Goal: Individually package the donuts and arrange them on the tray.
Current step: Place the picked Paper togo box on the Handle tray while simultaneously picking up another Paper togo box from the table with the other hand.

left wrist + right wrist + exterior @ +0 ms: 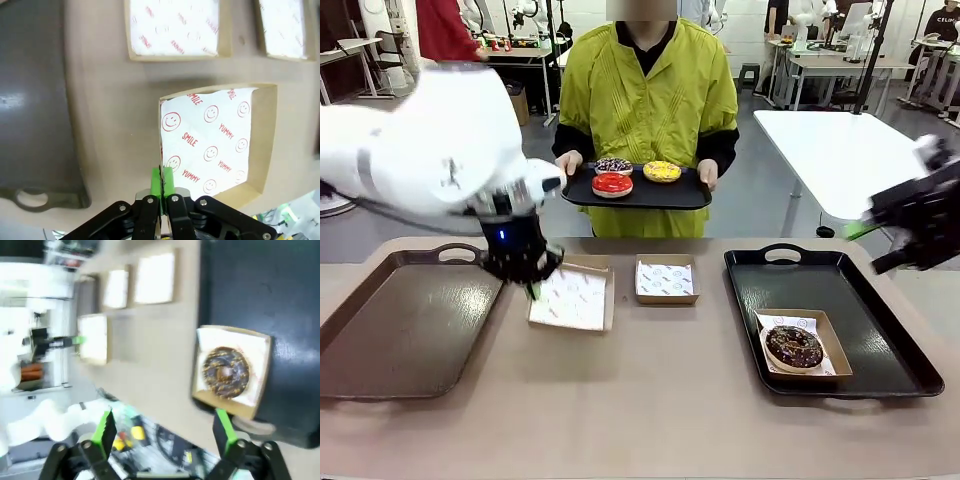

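Green pads (pixel 156 180) of the left gripper (pixel 162 172) are clamped together on the near wall of a shallow kraft cardboard box (pixel 262 150) lined with white paper printed with red smileys. A thin dark edge shows between them. From the fingertips this box runs forward and to the right, skewed to the finger axis. It is held clear of the tan table top (pixel 650 420). Straight ahead of the fingertips lies a second lined box (pixel 175 27), with a third lined box (pixel 285 25) to its right. A dark grey rectangular tray (pixel 30 100) with a loop handle lies to the gripper's left.

The right gripper (pixel 165 432), motion-blurred, has its jaws spread wide with nothing between them. Ahead of its fingers lies a black rectangular tray (pixel 280 290) carrying a fourth lined box (pixel 257 347), just past one pad in the wrist view. In that box sits the dark chocolate ring donut with sprinkles (pixel 226 372). It lies flat with icing and hole facing up; being round, it has no long axis. Its box sits slightly skewed to the tray's edges. Between the left gripper and this donut stand the third lined box and the tray's raised rim.

Far beyond both grippers, across the table, a person in a yellow-green smock (pixel 650 90) holds a smaller black serving tray (pixel 640 203), with a hand (pixel 569 160) at one end and another hand (pixel 708 172) at the other. On it lie the glossy red ring donut (pixel 612 184), the yellow ring donut with sprinkles (pixel 662 171) and the purple-dark iced ring donut (pixel 614 165). All three lie flat with icing up, the red one nearest the grippers.
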### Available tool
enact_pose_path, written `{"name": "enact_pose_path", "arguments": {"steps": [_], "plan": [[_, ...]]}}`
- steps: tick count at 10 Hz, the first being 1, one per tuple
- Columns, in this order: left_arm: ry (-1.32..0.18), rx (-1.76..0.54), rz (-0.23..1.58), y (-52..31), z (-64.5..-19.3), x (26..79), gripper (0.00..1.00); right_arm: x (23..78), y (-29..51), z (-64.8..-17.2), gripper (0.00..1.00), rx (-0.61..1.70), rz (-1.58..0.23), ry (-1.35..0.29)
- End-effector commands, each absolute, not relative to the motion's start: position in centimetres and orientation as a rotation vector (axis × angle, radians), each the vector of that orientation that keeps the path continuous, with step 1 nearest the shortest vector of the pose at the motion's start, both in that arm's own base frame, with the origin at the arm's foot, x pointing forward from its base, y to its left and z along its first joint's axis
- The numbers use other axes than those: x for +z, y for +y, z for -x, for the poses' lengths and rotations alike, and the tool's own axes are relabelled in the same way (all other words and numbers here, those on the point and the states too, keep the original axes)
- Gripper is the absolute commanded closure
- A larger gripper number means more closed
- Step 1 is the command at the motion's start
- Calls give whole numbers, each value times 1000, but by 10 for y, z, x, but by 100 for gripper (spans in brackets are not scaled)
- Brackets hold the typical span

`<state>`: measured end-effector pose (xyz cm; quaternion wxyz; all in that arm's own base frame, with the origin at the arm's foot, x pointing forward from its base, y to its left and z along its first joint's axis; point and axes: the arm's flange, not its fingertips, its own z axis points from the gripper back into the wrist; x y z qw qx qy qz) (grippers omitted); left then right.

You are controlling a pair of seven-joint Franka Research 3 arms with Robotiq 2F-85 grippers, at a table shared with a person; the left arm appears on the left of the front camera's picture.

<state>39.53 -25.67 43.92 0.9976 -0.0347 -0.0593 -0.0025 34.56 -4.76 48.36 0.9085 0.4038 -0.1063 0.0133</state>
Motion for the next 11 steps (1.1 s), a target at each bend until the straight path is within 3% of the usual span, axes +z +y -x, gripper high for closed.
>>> {"name": "enact_pose_path", "arguments": {"steps": [1, 5, 11], "plan": [[-152, 24, 44, -251, -414, 479, 100, 482, -108, -334, 0, -4, -1036, -193], [-182, 26, 10, -258, -461, 540, 100, 441, -196, -296, 0, -164, -1181, -160], [-120, -47, -44, -255, -520, 562, 100, 409, -228, -270, 0, -214, -1260, -235]]}}
